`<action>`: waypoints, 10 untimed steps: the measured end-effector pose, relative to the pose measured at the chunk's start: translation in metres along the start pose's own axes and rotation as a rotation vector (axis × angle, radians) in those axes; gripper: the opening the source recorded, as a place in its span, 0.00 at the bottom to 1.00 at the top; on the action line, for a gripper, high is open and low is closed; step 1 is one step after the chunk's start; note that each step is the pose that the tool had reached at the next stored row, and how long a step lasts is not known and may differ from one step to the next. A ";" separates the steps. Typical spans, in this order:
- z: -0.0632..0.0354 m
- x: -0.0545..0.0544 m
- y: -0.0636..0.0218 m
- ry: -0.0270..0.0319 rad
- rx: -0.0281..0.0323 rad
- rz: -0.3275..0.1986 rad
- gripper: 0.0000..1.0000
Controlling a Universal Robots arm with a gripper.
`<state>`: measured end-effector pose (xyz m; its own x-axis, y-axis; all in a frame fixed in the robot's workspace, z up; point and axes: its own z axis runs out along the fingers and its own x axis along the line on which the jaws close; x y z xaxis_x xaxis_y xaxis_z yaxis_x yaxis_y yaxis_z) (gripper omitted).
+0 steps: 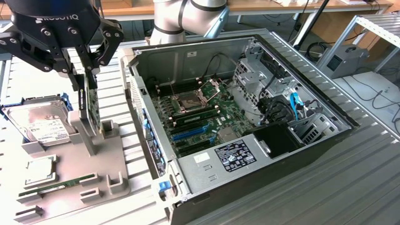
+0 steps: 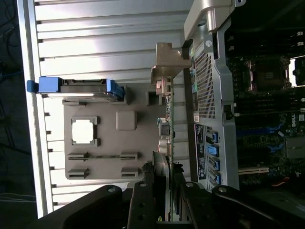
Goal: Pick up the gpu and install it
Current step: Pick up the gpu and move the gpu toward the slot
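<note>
Gripper (image 1: 86,83) clenched on top edge of gpu (image 1: 92,112); card upright, edge-on, lower end in the air, clear of grey stand (image 1: 69,192), just beside open computer case (image 1: 206,51). Risks: snagging on stand posts, tilting between the 2 fingers from thin-edge hold, clipping the case wall.
</note>
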<state>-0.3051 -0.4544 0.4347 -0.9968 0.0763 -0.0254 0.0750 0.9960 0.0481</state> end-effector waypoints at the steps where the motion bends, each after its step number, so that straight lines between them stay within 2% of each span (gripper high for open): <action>1: 0.0000 0.000 0.0000 0.0000 0.0001 0.000 0.26; 10: 0.0003 -0.009 0.0007 -0.0001 0.0005 0.000 0.26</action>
<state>-0.2957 -0.4544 0.4347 -0.9968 0.0764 -0.0254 0.0751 0.9960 0.0476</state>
